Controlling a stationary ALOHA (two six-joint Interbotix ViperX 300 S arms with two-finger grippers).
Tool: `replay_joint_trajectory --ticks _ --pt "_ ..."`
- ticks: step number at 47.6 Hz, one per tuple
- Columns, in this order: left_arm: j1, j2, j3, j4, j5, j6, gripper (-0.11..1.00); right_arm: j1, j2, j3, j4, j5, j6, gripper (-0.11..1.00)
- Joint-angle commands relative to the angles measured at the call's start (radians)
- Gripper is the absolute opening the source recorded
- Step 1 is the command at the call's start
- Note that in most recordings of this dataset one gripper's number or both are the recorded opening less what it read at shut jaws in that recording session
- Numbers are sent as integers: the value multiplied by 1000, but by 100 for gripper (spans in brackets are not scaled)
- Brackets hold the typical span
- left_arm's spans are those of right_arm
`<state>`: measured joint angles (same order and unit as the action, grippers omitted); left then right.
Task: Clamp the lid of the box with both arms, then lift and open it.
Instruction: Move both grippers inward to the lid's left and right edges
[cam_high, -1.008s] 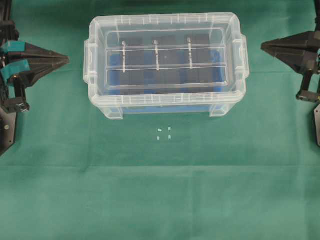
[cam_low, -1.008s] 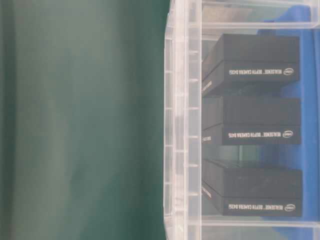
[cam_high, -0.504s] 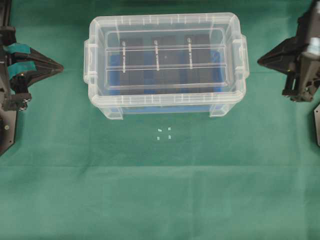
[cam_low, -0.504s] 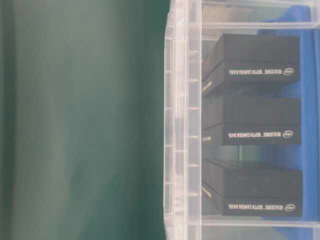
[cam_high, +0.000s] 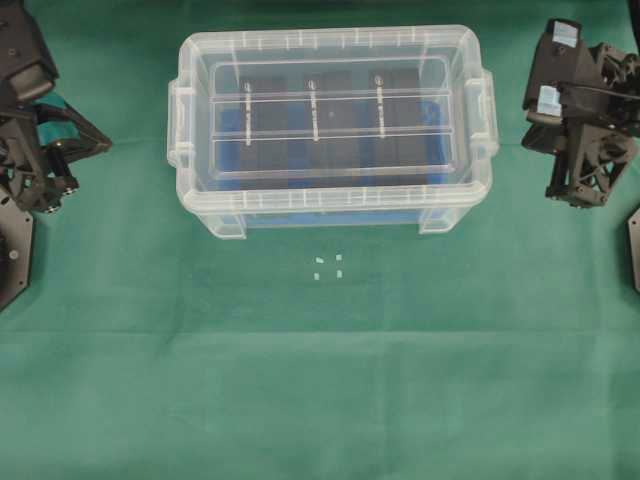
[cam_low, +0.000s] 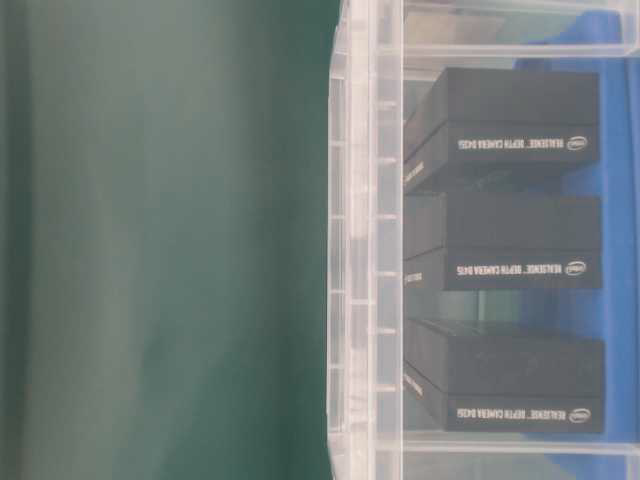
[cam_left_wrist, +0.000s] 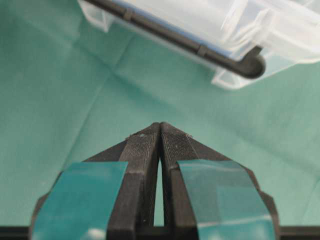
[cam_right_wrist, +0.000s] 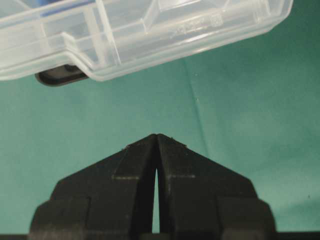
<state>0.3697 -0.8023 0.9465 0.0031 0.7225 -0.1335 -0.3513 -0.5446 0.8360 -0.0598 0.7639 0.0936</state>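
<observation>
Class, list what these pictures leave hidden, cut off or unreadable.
- Overhead: left gripper's arm partly cut off by the frame edge.
- Table-level: the box is cut off by the frame edges; neither gripper appears.
- Overhead: print on the black blocks too small to read.

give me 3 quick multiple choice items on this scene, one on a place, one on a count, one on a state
1. Where is the lid?
A. on the box
B. on the cloth
C. held in the air

2. How many black blocks are inside?
A. one
B. three
C. five

3. How is the left tool?
A. wide open
B. shut on the lid
C. shut, holding nothing

Key: 1 A, the lid sits seated on the rim; 2 B, three blocks show side by side; 3 C, its fingers meet at the tip, away from the box.
</observation>
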Motion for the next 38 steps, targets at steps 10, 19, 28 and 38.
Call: replay_joint_trajectory --ticks 10,19,28,38 --pt "5 14 -43 12 43 18 2 -3 2 -25 -28 8 -15 0" --pt "2 48 -54 18 98 144 2 -3 6 -29 -106 34 -58 0" --pt "2 97 -83 18 149 195 2 -3 14 -32 -112 58 -132 0" --pt "2 109 -100 18 167 224 2 -3 17 -34 -110 54 -167 0"
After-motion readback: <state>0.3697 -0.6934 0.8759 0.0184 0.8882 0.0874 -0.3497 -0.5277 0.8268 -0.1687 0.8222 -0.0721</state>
